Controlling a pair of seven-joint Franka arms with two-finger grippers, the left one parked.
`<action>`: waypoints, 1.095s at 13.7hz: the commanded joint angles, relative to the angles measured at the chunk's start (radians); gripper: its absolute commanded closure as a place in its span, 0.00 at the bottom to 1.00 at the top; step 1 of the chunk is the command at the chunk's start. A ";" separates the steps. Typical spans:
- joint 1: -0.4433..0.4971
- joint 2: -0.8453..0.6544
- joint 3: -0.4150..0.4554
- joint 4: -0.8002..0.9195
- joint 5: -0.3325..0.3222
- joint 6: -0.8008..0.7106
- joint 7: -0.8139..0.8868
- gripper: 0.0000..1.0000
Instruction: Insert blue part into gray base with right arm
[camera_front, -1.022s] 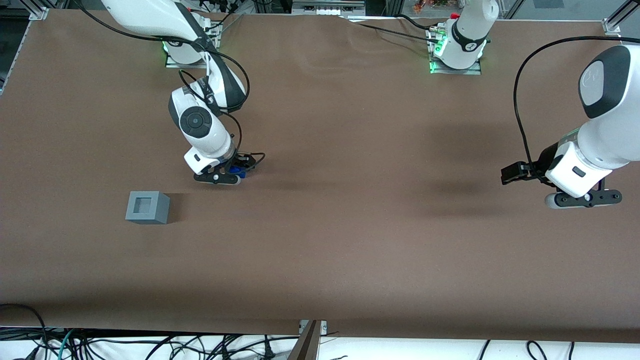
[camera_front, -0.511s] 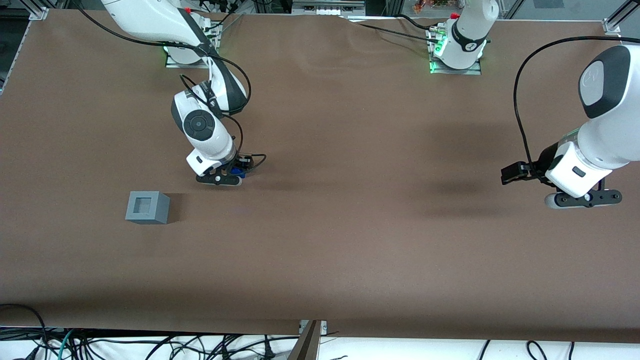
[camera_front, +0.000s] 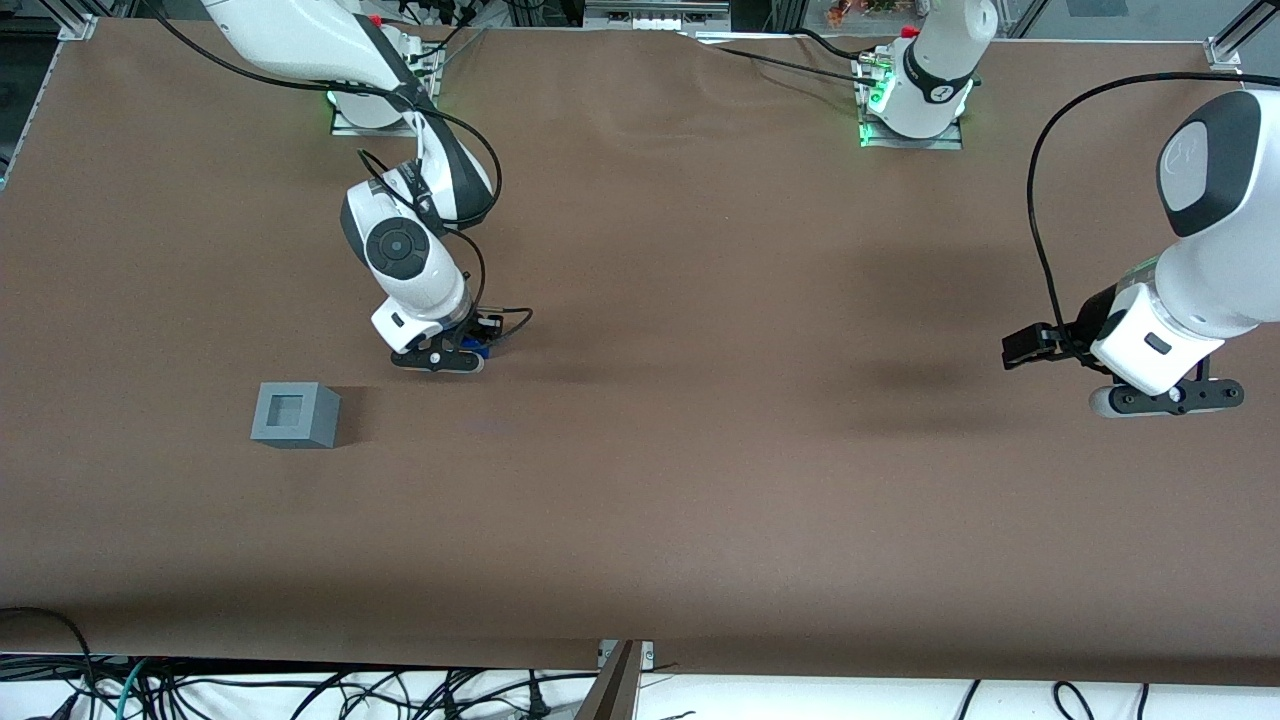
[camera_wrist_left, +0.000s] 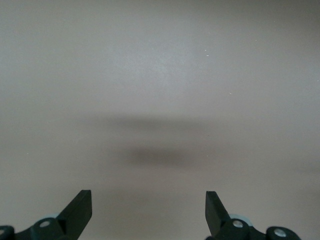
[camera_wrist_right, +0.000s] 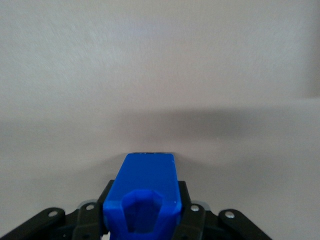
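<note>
The light-gray plastic cube base (camera_front: 294, 414) sat on the brown bench (camera_front: 700, 480), nearer the front camera than the black two-finger gripper (camera_front: 447, 353); the small bright-blue plastic part (camera_wrist_right: 143, 193) sat clamped between its fingers (camera_wrist_right: 192, 212), apart from the cube.

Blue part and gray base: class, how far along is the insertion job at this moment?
Done: the gripper has its jaws shut on the blue part. In hand: the part is held above the brown table. Left: carrying it to the gray base, which lies nearer the front camera with its recess still empty, then inserting it.
</note>
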 joint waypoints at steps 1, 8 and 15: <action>0.002 -0.031 -0.041 0.135 -0.008 -0.214 -0.074 1.00; -0.065 -0.028 -0.250 0.333 0.151 -0.388 -0.335 0.99; -0.237 0.084 -0.250 0.370 0.156 -0.248 -0.630 0.99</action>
